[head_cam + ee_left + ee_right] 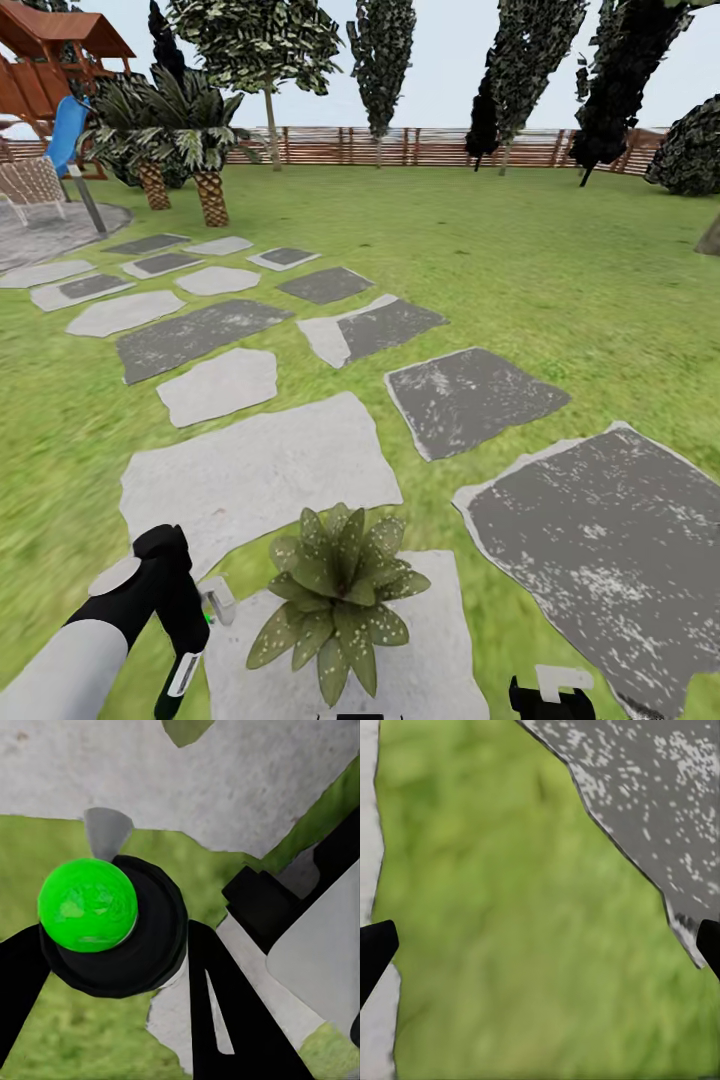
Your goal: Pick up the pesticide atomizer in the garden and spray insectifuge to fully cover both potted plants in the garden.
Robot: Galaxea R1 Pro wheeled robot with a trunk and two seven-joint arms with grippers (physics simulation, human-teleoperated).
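- Near us on the pale stepping stone (250, 470) sits one potted plant (338, 592), its speckled leaves spread wide; we cannot see its pot under the foliage.
- Our left gripper (195, 640) hangs just left of that plant, and in the left wrist view it (112, 967) is clamped on the pesticide atomizer (112, 926), a round dark body with a bright green cap (88, 904), one finger on either side.
- Our right gripper (548, 690) shows at the near right edge; in the right wrist view its fingertips (375, 949) stand wide apart over grass, holding nothing.
- We judge the atomizer light and rigid, its rounded body likely to slip or twist, so a hold across its widest part seems safest.
- We judge the leaves soft and easily brushed, so the nozzle should stay clear of them.
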